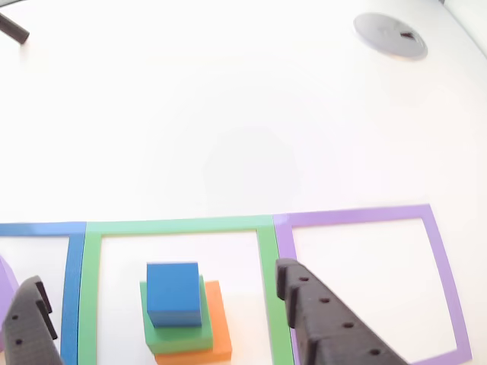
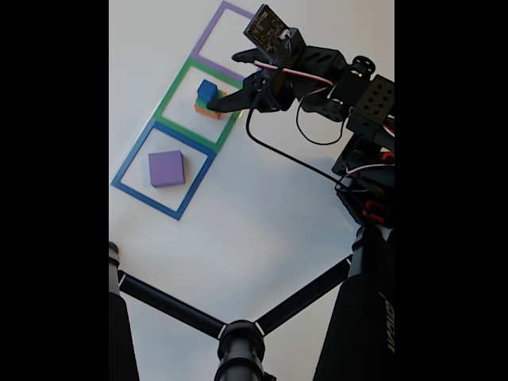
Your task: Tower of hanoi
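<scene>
The tower of hanoi stands in two parts. A blue cube (image 1: 173, 293) tops a green block (image 1: 176, 338) and an orange block (image 1: 217, 327), stacked inside the green tape square (image 1: 179, 225). In the fixed view that stack (image 2: 207, 99) is in the middle square, and the flat purple block (image 2: 166, 168) lies alone in the blue tape square (image 2: 131, 163). My gripper (image 1: 160, 277) is open, with one dark finger on each side of the stack. It hovers beside the stack in the fixed view (image 2: 224, 83), holding nothing.
The purple tape square (image 1: 354, 215) holds nothing. A grey round disc (image 1: 390, 35) sits at the far right of the white table and a dark rod (image 1: 14, 30) at the far left. Black tripod legs (image 2: 238, 333) cross the near table in the fixed view.
</scene>
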### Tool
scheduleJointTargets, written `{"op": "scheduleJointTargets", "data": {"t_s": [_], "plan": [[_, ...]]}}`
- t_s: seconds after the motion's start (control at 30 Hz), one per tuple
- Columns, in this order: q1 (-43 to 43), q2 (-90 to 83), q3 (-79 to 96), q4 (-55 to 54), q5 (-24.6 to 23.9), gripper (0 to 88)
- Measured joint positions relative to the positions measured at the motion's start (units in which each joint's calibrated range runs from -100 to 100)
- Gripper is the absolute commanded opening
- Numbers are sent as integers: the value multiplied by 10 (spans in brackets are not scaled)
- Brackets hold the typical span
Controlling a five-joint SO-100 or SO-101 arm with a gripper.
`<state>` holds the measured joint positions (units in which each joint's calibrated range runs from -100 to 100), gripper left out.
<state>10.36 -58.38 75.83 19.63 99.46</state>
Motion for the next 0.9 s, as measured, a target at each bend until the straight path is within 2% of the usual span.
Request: {"op": "scheduleJointTargets", "data": {"t_s": [0.23,0.57,0.9], "plan": [[-5,73,76,-193,0,379],[-6,283,101,-452,0,358],[-29,382,110,-543,0,306]]}}
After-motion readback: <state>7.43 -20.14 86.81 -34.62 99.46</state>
